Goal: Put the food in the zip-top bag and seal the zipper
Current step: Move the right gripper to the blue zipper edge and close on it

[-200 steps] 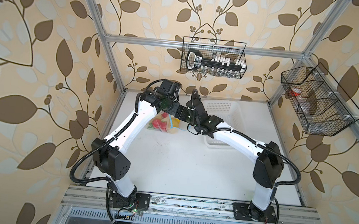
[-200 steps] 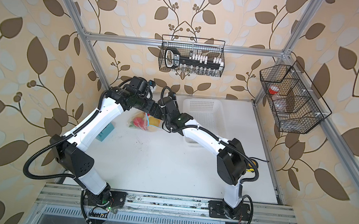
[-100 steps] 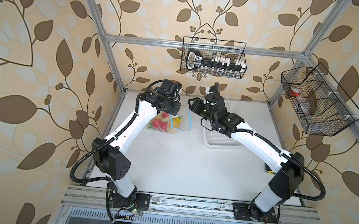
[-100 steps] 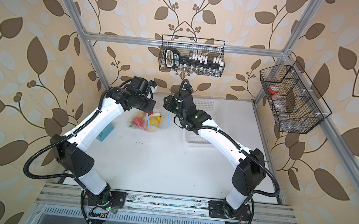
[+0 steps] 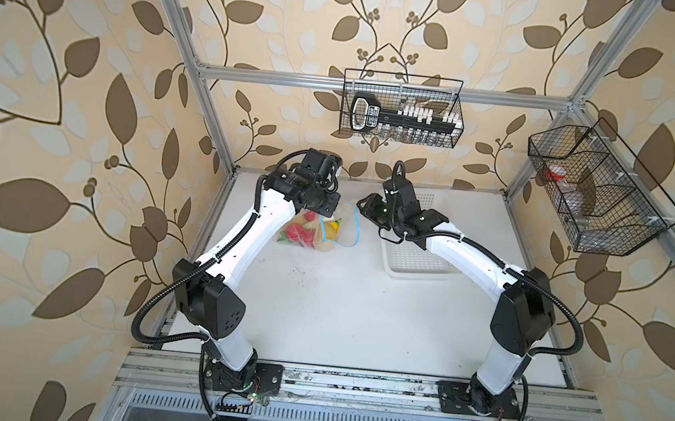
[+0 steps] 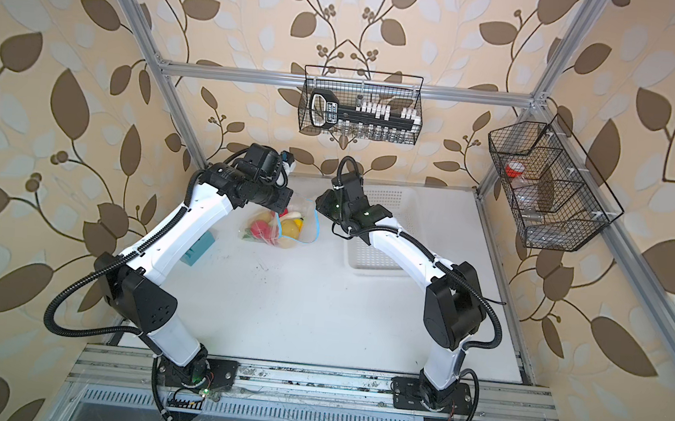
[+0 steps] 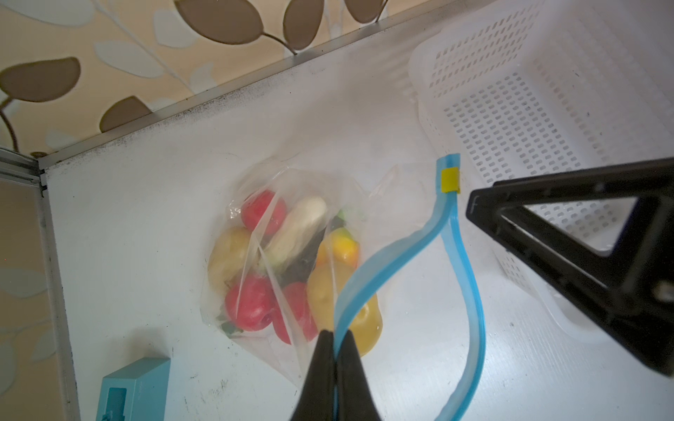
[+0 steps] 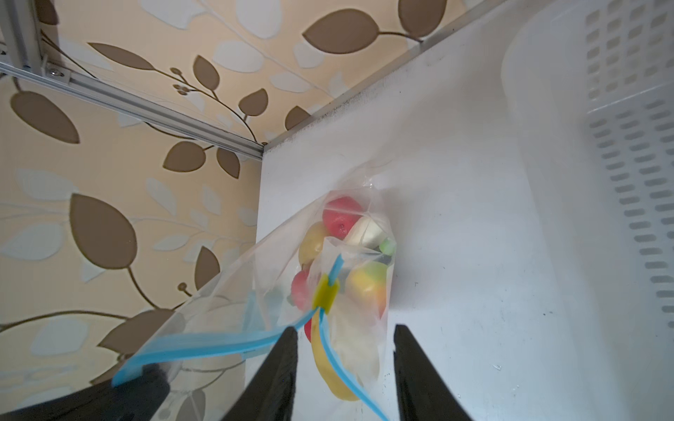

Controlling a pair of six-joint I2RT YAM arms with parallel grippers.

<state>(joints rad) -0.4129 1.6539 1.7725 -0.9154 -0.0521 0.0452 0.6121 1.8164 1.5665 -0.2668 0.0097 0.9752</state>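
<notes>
White tabletop (image 5: 340, 303): the filled zip-top bag (image 7: 291, 178) is resting between the left gripper (image 7: 336, 333) and right gripper (image 8: 344, 330) fingers; a perforated basket (image 5: 415, 260) is sitting outside the right fingers; a teal box (image 6: 199, 249) is lying beside the left arm.

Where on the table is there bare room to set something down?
Widest bare patch: the table front and middle, between the two arms, in front of the bag and basket. Crowded at the back: left gripper pinches the zipper, right gripper straddles it; a teal box takes the left edge.
</notes>
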